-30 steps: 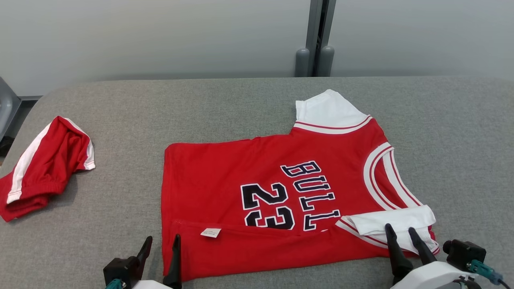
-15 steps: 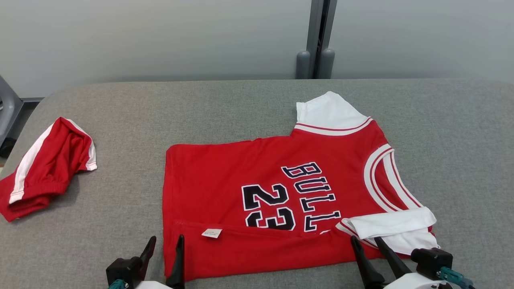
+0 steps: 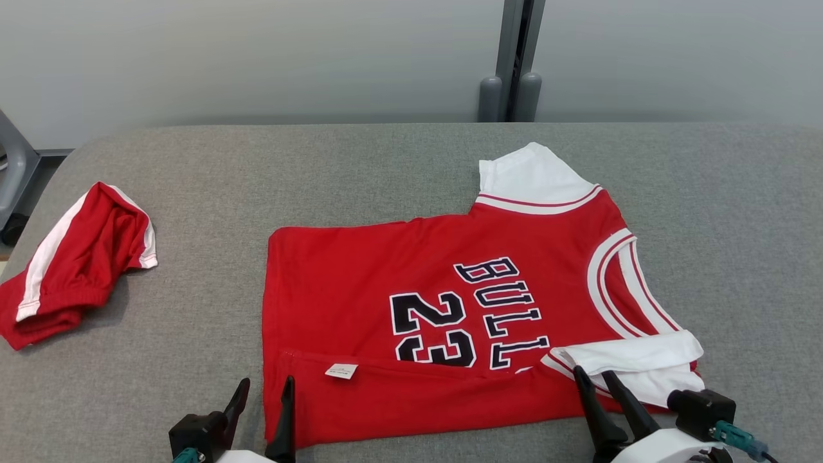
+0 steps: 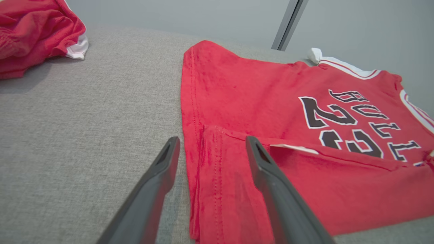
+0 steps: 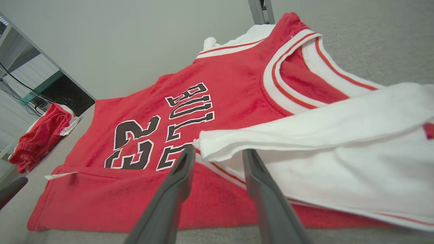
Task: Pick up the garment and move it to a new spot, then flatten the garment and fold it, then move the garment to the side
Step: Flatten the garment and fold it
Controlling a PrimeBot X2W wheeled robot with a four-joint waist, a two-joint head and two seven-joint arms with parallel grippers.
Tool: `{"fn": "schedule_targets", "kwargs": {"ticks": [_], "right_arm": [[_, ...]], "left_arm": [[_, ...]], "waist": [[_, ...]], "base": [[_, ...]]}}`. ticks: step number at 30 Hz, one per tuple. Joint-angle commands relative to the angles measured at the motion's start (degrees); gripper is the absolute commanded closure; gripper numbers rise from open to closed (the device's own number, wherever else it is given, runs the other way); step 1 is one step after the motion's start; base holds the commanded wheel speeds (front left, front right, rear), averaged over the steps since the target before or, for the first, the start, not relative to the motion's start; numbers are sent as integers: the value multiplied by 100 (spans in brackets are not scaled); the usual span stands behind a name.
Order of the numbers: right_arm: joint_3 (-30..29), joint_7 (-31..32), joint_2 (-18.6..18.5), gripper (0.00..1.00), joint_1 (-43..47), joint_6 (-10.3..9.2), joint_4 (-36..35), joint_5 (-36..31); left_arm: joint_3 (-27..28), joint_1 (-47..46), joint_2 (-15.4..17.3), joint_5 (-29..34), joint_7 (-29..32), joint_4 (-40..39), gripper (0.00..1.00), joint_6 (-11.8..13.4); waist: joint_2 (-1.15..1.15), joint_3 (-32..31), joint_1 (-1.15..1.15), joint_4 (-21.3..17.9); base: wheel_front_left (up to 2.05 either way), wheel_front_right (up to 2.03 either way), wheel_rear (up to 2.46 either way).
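Jersey (image 3: 418,289) lies flat on the tabletop (image 3: 386,173), near edge folded over once, so folding's barely begun. The left hand (image 3: 266,381) is spread at its near-left corner. The right hand (image 3: 590,371) is parted at the white sleeve (image 3: 643,354), pinching nothing.

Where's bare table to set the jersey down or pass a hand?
Free: the grey table strip between the shorts and the jersey hem; the far band behind the jersey up to the wall; the right side past its neckline. Crowded: the near edge, where the left gripper and right gripper sit at the jersey's folded side.
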Motion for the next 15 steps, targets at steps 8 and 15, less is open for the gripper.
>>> {"fn": "schedule_targets", "kwargs": {"ticks": [8,15], "right_arm": [[-164,-2,76,100,-156,-2,82,61],[-332,-1,103,100,-437,-2,46,-105]], "left_arm": [[5,-75,27,-30,-10,-26,0,-4],[8,-113,27,-16,-10,-45,0,-9]], "waist": [[0,59,0,-15],[0,107,0,25]], "base": [[0,0,0],[0,0,0]]}}
